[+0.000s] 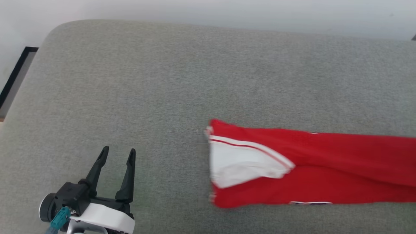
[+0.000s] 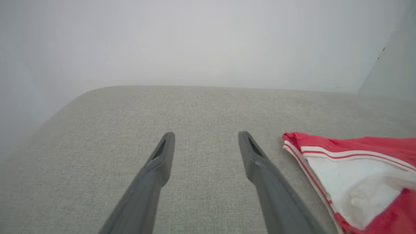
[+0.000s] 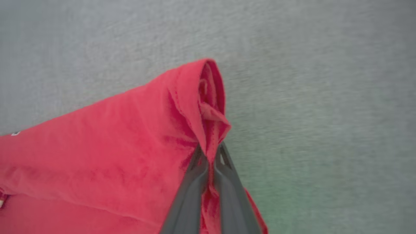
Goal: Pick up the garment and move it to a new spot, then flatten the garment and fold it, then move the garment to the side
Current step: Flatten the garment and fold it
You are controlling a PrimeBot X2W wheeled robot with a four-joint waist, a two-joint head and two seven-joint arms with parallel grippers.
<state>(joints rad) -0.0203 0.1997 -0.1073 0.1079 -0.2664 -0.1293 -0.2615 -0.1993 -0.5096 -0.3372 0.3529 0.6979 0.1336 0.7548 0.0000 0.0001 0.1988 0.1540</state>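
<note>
The garment (image 1: 325, 162) is stretched across the right of the grey fabric cushion (image 1: 162, 81); a red fold of it is pinched between the closed fingers of the right hand (image 3: 210, 151); the left hand (image 1: 118, 150) is held wide and empty to its left; a scrap of lettering (image 1: 310, 202) at its near edge cannot be read.

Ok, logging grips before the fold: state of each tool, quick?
Left tool: open, holding nothing.
Right tool: shut on the garment.

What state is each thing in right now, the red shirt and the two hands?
Garment: a long red strip across the grey cushion, white lining showing at one end.
Left hand: open, empty, apart from the garment.
Right hand: shut, pinching the garment's red edge.
</note>
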